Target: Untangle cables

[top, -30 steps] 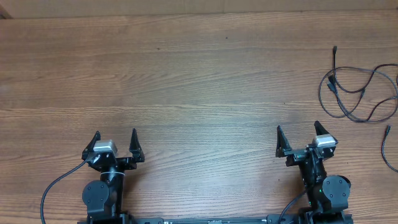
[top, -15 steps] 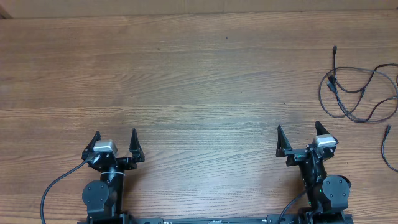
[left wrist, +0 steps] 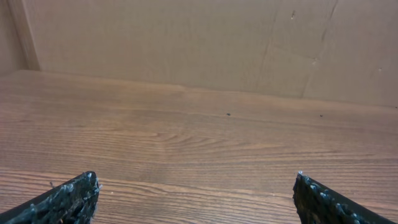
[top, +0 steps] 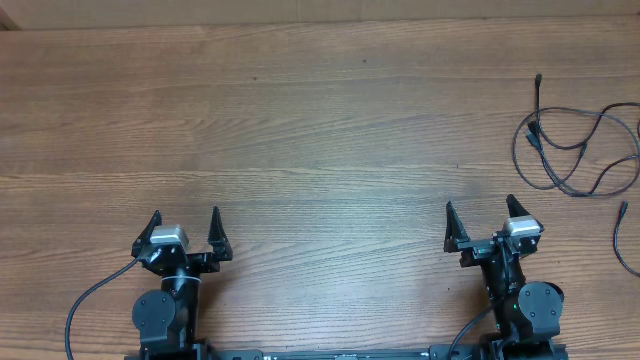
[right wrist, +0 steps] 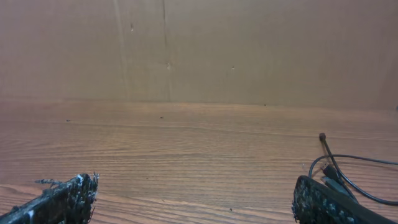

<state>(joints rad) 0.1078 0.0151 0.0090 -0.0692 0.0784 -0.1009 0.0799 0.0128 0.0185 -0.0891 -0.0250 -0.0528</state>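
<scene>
Rightward, the cables (top: 540, 138) sprawl, one end pointing away; left end effector (top: 186, 213) and right end effector (top: 479, 202) gape empty.

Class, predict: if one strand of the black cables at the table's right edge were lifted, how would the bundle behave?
The cables lie in loose curving loops, so they probably droop limply. Strands cross one another, so lifting one likely drags the others along. They look thin, so probably light and hard to pinch.

wood table (top: 320, 130) lies open left and centre — cables (top: 534, 136) sprawl at the right edge.
</scene>
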